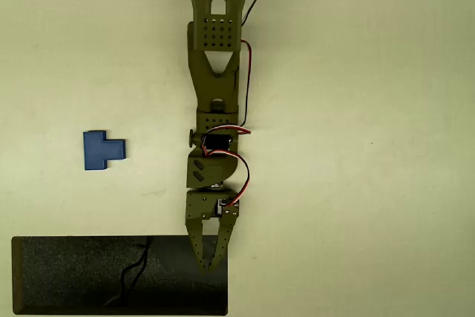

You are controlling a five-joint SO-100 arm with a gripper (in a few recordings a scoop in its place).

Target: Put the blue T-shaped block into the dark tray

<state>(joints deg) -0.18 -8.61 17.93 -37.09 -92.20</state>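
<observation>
We judge the blue T-shaped block (102, 150) light, rigid, best pinched across its stem, while our olive gripper (210, 261), fingers nearly together and empty, hovers over the dark tray (74, 276).

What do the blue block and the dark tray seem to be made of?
The blue T-shaped block looks like plastic, perhaps painted wood: even bright colour, crisp edges, little shine. The dark tray looks like matte black plastic or coated metal; its floor is speckled and grainy and the rim gives no gloss. The overhead view cannot settle either.
</observation>
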